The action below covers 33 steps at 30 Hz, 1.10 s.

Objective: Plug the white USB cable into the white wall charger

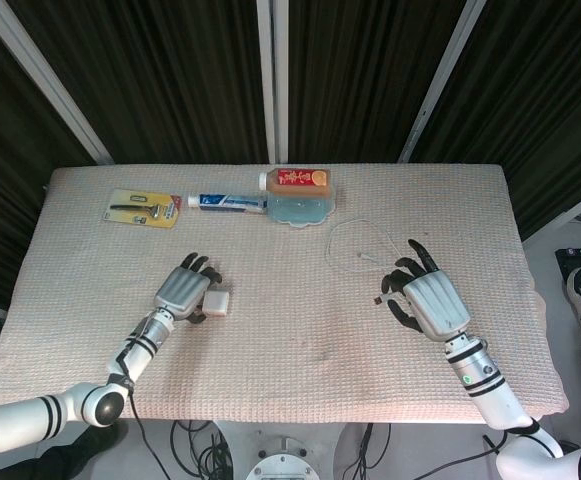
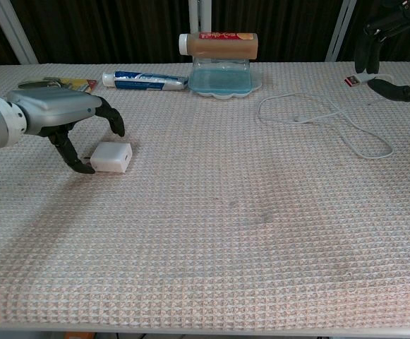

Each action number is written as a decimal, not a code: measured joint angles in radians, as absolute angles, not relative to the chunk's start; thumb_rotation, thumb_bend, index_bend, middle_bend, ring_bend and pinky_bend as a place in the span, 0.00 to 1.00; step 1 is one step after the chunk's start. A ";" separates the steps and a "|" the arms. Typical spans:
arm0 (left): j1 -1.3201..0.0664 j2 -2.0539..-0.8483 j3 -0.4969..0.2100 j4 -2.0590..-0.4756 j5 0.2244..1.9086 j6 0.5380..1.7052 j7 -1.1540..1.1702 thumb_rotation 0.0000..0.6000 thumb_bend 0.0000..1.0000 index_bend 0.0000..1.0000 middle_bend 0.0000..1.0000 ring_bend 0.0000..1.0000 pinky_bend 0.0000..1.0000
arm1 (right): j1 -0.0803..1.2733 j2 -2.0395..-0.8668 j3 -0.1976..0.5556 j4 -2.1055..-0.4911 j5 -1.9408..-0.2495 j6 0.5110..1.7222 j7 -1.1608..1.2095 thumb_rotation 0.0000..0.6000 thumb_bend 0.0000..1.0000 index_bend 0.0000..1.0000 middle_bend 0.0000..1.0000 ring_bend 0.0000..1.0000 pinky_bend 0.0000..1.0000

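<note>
The white wall charger (image 1: 216,303) (image 2: 111,157) lies flat on the cloth, left of centre. My left hand (image 1: 183,291) (image 2: 56,113) arches over it, its thumb by the prong end and its fingers spread above the top; the charger still rests on the table. Raised above the table's right side, my right hand (image 1: 432,303) pinches the plug (image 1: 380,298) (image 2: 353,80) of the white USB cable. The rest of the cable (image 1: 362,243) (image 2: 310,113) lies in loose loops on the cloth below and left of that hand.
Along the far edge sit a yellow razor pack (image 1: 143,208), a toothpaste tube (image 1: 228,201) and a white-capped bottle (image 1: 298,179) on a blue dish (image 1: 305,211). The pink woven cloth (image 1: 300,360) covers the whole tabletop.
</note>
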<state>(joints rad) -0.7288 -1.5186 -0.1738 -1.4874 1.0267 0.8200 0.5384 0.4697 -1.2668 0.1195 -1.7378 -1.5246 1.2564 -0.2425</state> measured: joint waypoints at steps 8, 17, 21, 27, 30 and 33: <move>-0.752 -1.522 -0.150 -1.527 0.915 0.858 0.617 1.00 0.20 0.30 0.24 0.04 0.05 | 0.457 -1.260 0.117 -1.741 -1.524 1.269 -0.226 1.00 0.38 0.62 0.51 0.27 0.02; -0.782 -1.519 -0.132 -1.543 0.901 0.866 0.602 1.00 0.22 0.33 0.26 0.04 0.05 | 0.449 -1.261 0.115 -1.738 -1.519 1.274 -0.213 1.00 0.38 0.62 0.51 0.27 0.02; -0.796 -1.519 -0.128 -1.540 0.899 0.868 0.597 1.00 0.23 0.33 0.28 0.06 0.05 | 0.446 -1.261 0.117 -1.737 -1.514 1.275 -0.211 1.00 0.38 0.62 0.51 0.27 0.02; -0.811 -1.525 -0.123 -1.528 0.886 0.868 0.591 1.00 0.24 0.37 0.33 0.09 0.05 | 0.443 -1.264 0.116 -1.736 -1.511 1.276 -0.210 1.00 0.38 0.62 0.51 0.27 0.02; -0.814 -1.530 -0.123 -1.522 0.881 0.877 0.588 1.00 0.25 0.40 0.36 0.12 0.06 | 0.442 -1.264 0.116 -1.736 -1.510 1.275 -0.209 1.00 0.38 0.62 0.51 0.27 0.02; -0.813 -1.533 -0.123 -1.524 0.882 0.897 0.582 1.00 0.25 0.44 0.42 0.17 0.07 | 0.443 -1.267 0.117 -1.735 -1.509 1.273 -0.208 1.00 0.38 0.62 0.51 0.27 0.02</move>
<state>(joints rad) -0.8129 -1.5331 -0.1234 -1.5245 0.8823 0.8973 0.5819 0.4431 -1.2671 0.1172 -1.7349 -1.5088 1.2725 -0.2081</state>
